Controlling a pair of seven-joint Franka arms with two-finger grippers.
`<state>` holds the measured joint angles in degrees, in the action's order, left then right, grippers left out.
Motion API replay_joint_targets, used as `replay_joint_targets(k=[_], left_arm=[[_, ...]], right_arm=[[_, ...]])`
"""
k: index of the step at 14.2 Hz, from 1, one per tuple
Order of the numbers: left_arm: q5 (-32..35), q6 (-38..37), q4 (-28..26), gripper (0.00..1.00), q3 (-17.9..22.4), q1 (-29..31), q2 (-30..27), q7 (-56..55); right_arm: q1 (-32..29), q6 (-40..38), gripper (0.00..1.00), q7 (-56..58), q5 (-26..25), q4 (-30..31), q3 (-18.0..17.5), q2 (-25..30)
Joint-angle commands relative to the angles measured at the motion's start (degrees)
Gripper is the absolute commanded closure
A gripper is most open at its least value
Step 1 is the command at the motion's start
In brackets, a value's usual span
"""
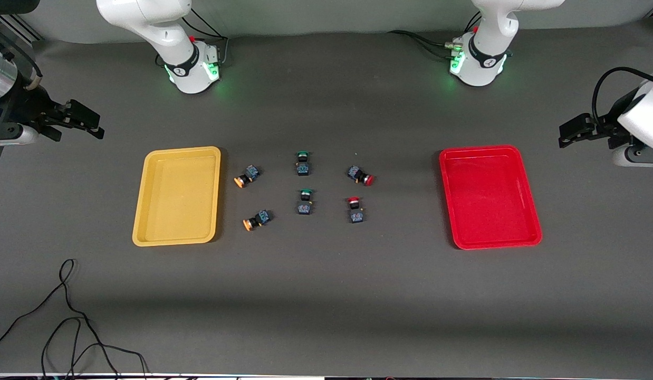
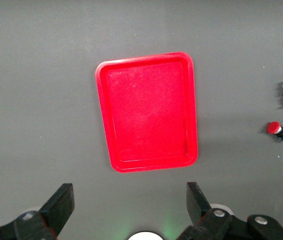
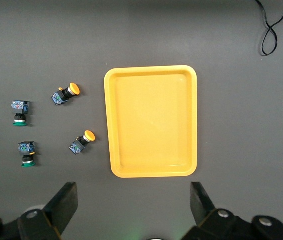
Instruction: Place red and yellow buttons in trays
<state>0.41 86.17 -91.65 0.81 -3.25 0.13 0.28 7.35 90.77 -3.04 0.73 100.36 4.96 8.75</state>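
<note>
a: where are the two grippers, and what do they hold?

b: the left gripper [image 1: 569,133] hangs in the air at the left arm's end of the table, fingers spread wide and holding nothing. the right gripper [image 1: 86,122] hangs at the right arm's end, also wide apart and empty. both arms wait.

a: what lies under each?

b: the shallow red plastic tray with rounded corners [image 2: 146,111] lies near the left gripper. the matching yellow plastic tray [image 3: 151,121] lies near the right gripper.

a: and the buttons?

b: between the trays, well apart from both grippers. two small dark-bodied push buttons with orange-yellow caps [image 1: 246,176] [image 1: 257,219] lie just beside the yellow tray. two with red caps [image 1: 360,176] [image 1: 355,209] lie toward the red tray. two green-capped buttons [image 1: 303,163] [image 1: 305,201] lie in the middle.
</note>
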Motion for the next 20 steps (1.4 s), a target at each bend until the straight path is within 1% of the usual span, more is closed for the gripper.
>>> replay_joint_targets(k=[1,4,6,10,11,13,14,15,17,19,20], left_arm=[[0.9,0.0,1.0,0.00,0.3,-0.8,0.4,-0.4],[0.8,0.0,1.0,0.00,0.3,-0.8,0.4,-0.2],[0.8,0.0,1.0,0.00,0.3,-0.8,0.5,-0.2],[0.2,-0.7,0.9,0.00,0.3,-0.7,0.5,-0.4],[0.2,-1.1,0.8,0.00,0.2,-1.1,0.2,-0.5],[-0.3,-1.9,0.2,0.00,-0.4,-3.1,-0.4,-3.1],[-1.5,-1.9,-0.5,0.00,-0.9,-4.2,-0.7,-6.1],[-1.9,-2.0,-0.6,0.00,-1.6,-5.4,-0.9,-9.4],[-1.9,-1.6,-1.7,0.00,-3.4,-7.6,-1.0,-15.9],[-2.2,-1.4,-2.0,0.00,-5.7,-8.9,-0.9,-21.7],[-3.0,-1.2,-2.0,0.00,-7.1,-9.3,-0.9,-26.1]], right_arm=[[0.1,-1.4,0.00,1.2,-0.6,-1.7,0.1,-0.7],[0.7,-1.4,0.00,0.6,-0.6,-1.7,0.0,-2.0],[2.4,-0.6,0.00,-0.8,-0.6,-1.8,-0.1,-3.9],[8.2,2.4,0.00,-17.0,0.2,-1.3,-0.7,-9.4],[10.0,4.0,0.00,-21.9,0.2,-1.0,-0.7,-11.4],[13.6,8.4,0.00,-32.2,1.6,1.7,-0.8,-13.5],[14.8,11.2,0.00,-35.8,1.6,4.5,-0.8,-14.3],[15.7,15.7,0.00,-39.3,2.5,8.4,-0.8,-14.3],[17.3,25.9,0.00,-45.1,6.6,16.2,-0.9,-14.6],[20.8,37.0,0.00,-50.3,7.4,24.1,-0.8,-16.1],[21.7,41.6,0.00,-52.0,7.4,26.8,-0.9,-17.4]])
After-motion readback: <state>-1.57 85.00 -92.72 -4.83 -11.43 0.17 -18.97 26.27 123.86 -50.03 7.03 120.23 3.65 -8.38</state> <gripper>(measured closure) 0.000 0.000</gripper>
